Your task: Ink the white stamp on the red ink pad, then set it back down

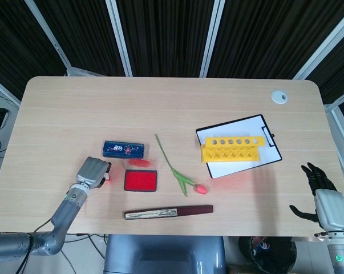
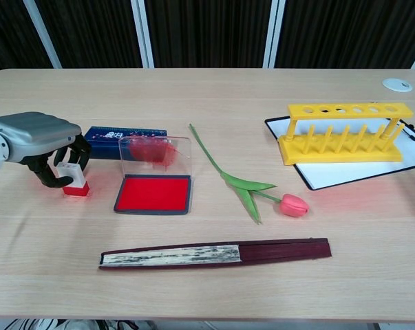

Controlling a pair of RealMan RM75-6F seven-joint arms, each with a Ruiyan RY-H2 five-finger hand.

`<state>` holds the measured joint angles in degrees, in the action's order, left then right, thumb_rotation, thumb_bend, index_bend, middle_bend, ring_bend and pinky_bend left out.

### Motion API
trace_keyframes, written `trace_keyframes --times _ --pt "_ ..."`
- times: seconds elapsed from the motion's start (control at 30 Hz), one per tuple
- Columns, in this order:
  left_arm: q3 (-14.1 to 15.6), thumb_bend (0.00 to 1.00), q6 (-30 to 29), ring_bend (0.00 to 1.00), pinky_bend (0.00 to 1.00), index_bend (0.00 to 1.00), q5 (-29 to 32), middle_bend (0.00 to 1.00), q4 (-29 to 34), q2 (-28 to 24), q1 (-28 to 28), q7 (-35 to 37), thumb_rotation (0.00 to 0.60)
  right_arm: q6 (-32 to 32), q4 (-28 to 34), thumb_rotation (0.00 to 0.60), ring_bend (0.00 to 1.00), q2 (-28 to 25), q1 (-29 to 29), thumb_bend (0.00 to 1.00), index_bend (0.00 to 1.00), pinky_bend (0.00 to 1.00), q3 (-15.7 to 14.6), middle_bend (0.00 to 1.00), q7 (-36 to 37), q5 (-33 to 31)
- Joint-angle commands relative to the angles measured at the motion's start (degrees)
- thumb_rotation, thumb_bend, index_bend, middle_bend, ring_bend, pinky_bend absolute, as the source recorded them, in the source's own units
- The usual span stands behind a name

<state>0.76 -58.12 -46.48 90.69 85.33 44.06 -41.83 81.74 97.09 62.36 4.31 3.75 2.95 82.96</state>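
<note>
White stamp [image 2: 72, 178] – small white block with red base, upright on the bench, at 9 o'clock of the red ink pad [image 2: 153, 193], just beside it. Pad – flat red rectangle in dark frame, open, clear red-smeared lid [image 2: 154, 152] standing up at its 12 o'clock edge.

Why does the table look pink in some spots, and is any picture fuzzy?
Chest view: faint red glow on the table below the clipboard and beside the white stamp; sharp. Head view: the same pinkish patch below the clipboard; also sharp.
</note>
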Motion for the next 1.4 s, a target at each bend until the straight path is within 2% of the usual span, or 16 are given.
trace_keyframes --times 0.03,0.9,1.4 --pt "-0.03 0.47 -0.09 0.44 0.52 0.56 0.12 0.56 0.02 0.05 0.02 -0.25 0.6 0.0 0.01 0.6 0.0 0.0 0.0 0.23 0.04 0.19 0.0 0.0 0.0 0.0" --pt "-0.38 0.41 -0.62 0.4 0.5 0.5 1.45 0.5 0.01 0.49 -0.15 -1.63 0.6 0.03 0.07 0.6 0.0 -0.05 -0.02 0.23 0.04 0.19 -0.05 0.0 0.18 0.11" --pt "-0.47 0.31 -0.84 0.34 0.44 0.43 1.84 0.42 0.34 0.35 -0.16 -2.2 0.6 0.05 0.08 0.6 0.0 -0.04 -0.02 0.23 0.04 0.19 -0.06 0.0 0.18 0.18"
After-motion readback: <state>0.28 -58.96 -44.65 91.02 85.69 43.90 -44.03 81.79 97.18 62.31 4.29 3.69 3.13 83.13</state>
